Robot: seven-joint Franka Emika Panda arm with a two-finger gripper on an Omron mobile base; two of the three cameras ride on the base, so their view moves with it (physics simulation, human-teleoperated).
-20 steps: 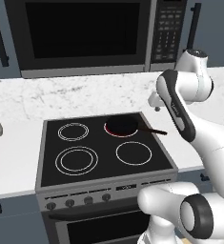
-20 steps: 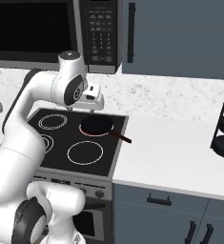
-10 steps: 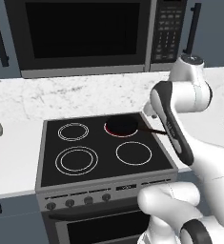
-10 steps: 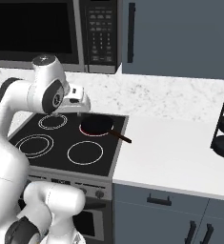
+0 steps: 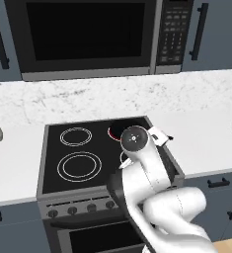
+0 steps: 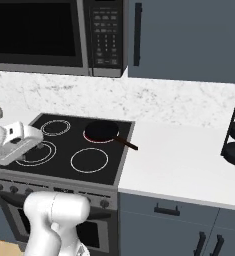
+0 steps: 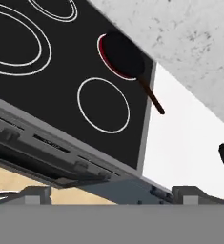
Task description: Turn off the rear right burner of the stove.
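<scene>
Hand view gives us the stove (image 7: 56, 95) from above its front edge: the rear right burner (image 7: 114, 59) glows red at its rim beneath a small black pan (image 7: 123, 53), at the stove's back corner nearest the white counter (image 7: 180, 147). The pan's handle reaches over that counter. Knobs (image 7: 80, 167) line the stove's front panel. Our gripper's jaws stand open and empty.

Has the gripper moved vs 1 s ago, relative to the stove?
Yes. In the right base view the hand has swung from above the rear right burner leftward and toward the front, now at the stove's front-left corner, nearer the knob panel.
</scene>
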